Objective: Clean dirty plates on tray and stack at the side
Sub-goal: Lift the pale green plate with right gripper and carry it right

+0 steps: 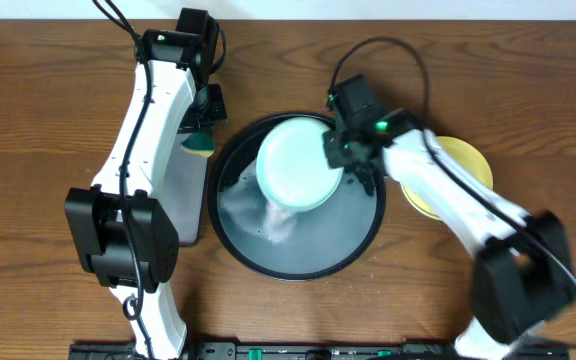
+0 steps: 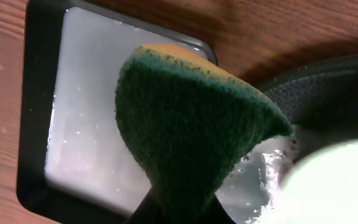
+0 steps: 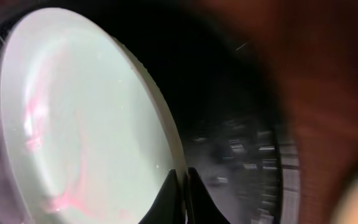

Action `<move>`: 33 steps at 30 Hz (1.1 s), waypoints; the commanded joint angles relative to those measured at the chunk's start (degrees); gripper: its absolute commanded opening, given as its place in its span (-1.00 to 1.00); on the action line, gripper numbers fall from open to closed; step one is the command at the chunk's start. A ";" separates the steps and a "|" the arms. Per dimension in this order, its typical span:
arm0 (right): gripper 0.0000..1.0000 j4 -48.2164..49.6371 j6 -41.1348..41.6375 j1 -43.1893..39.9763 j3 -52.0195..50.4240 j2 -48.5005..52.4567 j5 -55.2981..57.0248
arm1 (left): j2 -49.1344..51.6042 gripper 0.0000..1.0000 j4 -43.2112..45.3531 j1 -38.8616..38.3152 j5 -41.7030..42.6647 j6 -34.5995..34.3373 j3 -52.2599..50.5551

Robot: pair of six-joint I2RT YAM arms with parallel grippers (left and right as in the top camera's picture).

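Observation:
A pale mint plate is held tilted over the far half of the round black tray. My right gripper is shut on its right rim. In the right wrist view the fingers pinch the rim and the plate shows pink smears. A pale yellow plate lies on the table right of the tray, partly under my right arm. A second mint plate is not in view. My left gripper is shut on a green and yellow sponge, left of the tray.
A dark grey rectangular tray holding cloudy water sits left of the round tray, under my left arm. The round tray's floor is wet, with a pale smear. The table is brown wood.

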 commanded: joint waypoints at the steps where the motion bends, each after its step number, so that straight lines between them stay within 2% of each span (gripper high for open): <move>1: -0.97 -1.31 -3.58 0.94 0.31 -5.18 10.14 | -1.53 -0.84 -0.37 0.28 -0.72 0.55 1.60; 8: -0.98 -4.26 -4.87 4.94 0.31 -9.01 18.99 | -1.53 -0.84 -0.35 0.28 -0.72 0.52 1.60; 22: -0.98 -6.75 -4.96 21.64 0.31 -14.14 53.40 | -1.53 -0.83 -0.39 0.28 -0.72 0.52 1.60; 33: -0.98 -6.14 -6.38 24.90 0.31 -19.26 59.41 | -1.53 -0.84 -0.42 0.28 -0.72 0.55 1.16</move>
